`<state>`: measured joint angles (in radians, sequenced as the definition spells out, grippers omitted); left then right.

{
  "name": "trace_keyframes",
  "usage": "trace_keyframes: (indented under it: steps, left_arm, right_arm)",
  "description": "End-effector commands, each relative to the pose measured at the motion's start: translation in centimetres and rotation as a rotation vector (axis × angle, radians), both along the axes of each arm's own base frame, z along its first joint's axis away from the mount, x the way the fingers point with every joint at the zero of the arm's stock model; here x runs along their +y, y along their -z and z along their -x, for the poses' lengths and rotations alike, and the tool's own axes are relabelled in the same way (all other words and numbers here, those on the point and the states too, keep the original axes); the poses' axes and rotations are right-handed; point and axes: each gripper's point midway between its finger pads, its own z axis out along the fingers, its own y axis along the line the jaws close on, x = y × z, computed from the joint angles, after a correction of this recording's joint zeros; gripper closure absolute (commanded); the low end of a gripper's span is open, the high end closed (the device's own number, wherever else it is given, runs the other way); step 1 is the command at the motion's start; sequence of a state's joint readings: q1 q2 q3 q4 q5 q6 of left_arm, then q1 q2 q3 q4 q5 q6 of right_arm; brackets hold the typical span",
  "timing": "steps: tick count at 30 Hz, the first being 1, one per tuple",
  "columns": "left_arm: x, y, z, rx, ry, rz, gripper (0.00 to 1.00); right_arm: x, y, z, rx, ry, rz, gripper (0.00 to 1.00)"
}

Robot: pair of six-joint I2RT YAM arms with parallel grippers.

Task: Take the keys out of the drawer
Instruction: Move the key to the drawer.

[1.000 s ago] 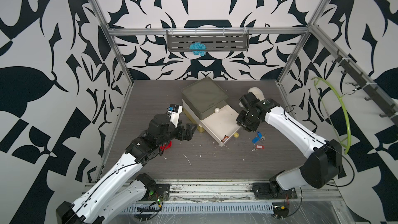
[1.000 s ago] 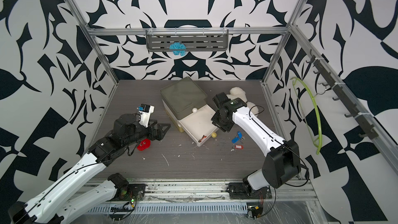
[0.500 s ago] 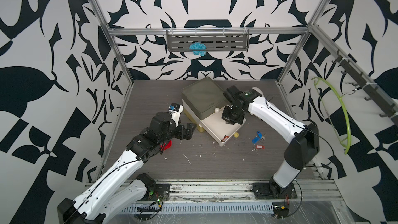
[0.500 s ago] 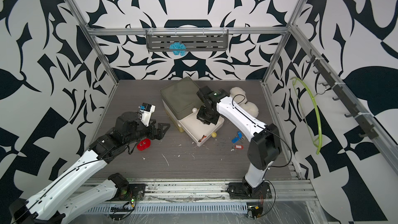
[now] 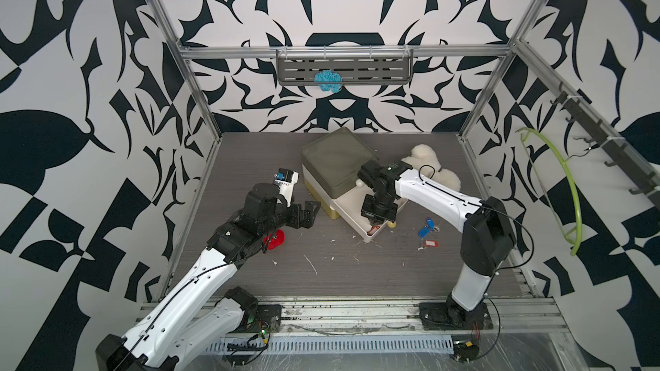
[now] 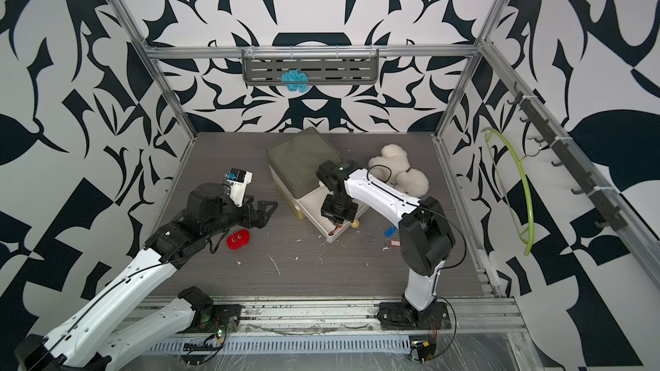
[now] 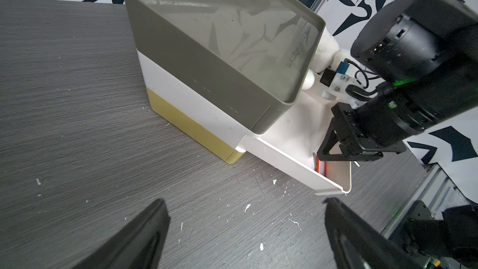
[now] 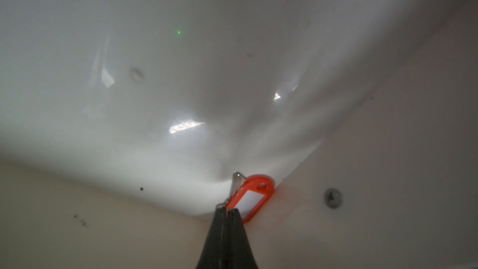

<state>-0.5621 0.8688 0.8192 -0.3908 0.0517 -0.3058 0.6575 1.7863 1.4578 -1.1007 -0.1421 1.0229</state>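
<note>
- Worktop [image 5: 357, 280]: we are logging a grey wood-grain surface speckled with small white crumbs, carrying everything below except the wall shelf.
- Left arm: we are seeing it reaching in from the near left. Its end effector [image 5: 310, 213] is hanging released, fingers spread wide with nothing between them, just beside the left side of the drawer unit [image 5: 339, 162].
- Right arm: we are seeing it bending over from the near right and pointing down into the open drawer [image 5: 351, 216]. Its end effector [image 8: 227, 212] is clenching, the tips pressing together on the ring end of the orange-red-tagged key [image 8: 254, 197].
- Drawer unit: we are recording a three-tier box with a grey top, white middle and yellow bottom, standing at an angle toward the back of the worktop.
- Wall shelf [image 5: 375, 69]: we are noting a slotted grey rack hanging on the back wall, with a blue tuft [image 5: 328, 80] resting on it.
- Plush toy [image 5: 425, 158]: we are listing a white fluffy figure lying behind the right arm, near the unit.
- Open drawer: we are noting the white middle tier standing pulled out toward the near right.
- Red toy [image 6: 238, 239]: we are finding it lying on the worktop by the left forearm, well apart from the drawer.
- Blue-tagged keys [image 5: 423, 231]: we are finding these lying on the worktop outside the drawer, near its right side.
- Red-tagged key [image 5: 431, 244]: we are finding it lying on the worktop just in front of the blue ones.
- Orange-red-tagged key: we are finding it inside the drawer, lying tucked into a corner where two walls meet the floor, its white label facing up.
</note>
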Motion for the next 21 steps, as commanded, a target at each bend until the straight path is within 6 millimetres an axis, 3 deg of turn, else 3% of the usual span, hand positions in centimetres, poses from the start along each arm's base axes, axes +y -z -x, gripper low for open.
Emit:
trace_keyframes:
  steps: [1,11,21]
  left_arm:
    - [0.1,0.4,0.2,0.017,0.020,-0.017,0.01]
    - [0.4,0.8,0.1,0.035,0.014,-0.019,0.01]
    - [0.8,0.9,0.5,0.049,0.003,-0.019,0.01]
  right_arm:
    - [-0.3,-0.3,0.6,-0.004,0.017,0.004,1.00]
    - [-0.5,2.3,0.3,0.014,0.003,0.045,1.00]
    - [-0.7,0.5,-3.9,-0.198,0.066,0.031,1.00]
